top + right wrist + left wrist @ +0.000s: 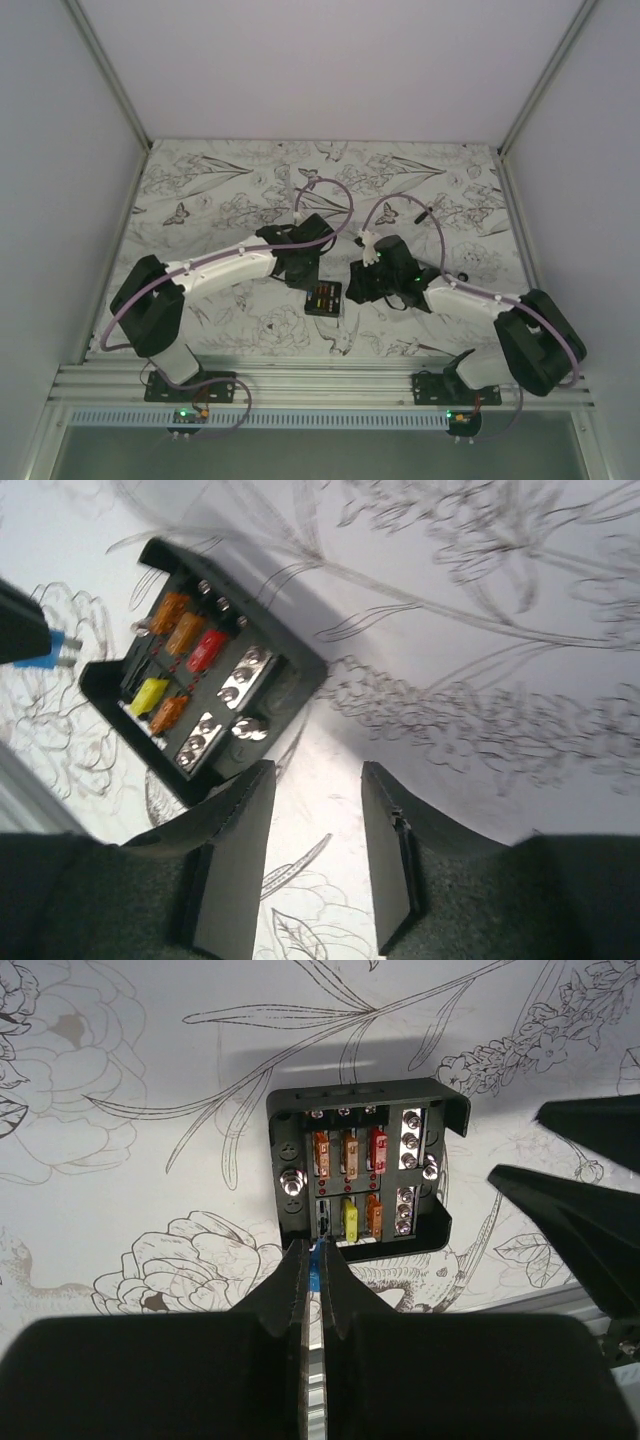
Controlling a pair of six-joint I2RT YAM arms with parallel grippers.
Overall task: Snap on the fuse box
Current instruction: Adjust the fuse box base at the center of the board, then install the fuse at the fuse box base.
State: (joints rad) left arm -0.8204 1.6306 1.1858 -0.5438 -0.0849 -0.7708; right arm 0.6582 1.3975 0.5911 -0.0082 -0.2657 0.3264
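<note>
The fuse box (323, 297) lies open on the flower-printed table between the two grippers, with orange, red and yellow fuses in its slots. In the left wrist view the fuse box (360, 1170) sits just beyond my left gripper (314, 1250), which is shut on a small blue fuse (316, 1262) at the box's near edge, by an empty slot. My right gripper (316, 772) is open and empty, its jaws over bare table just beside a corner of the fuse box (205, 675). The blue fuse (50, 648) also shows at the left edge of that view.
A short black stick-like piece (425, 212) lies on the table behind the right arm. The table's near metal rail (320, 385) runs close below the fuse box. Grey walls close in the left, right and back sides.
</note>
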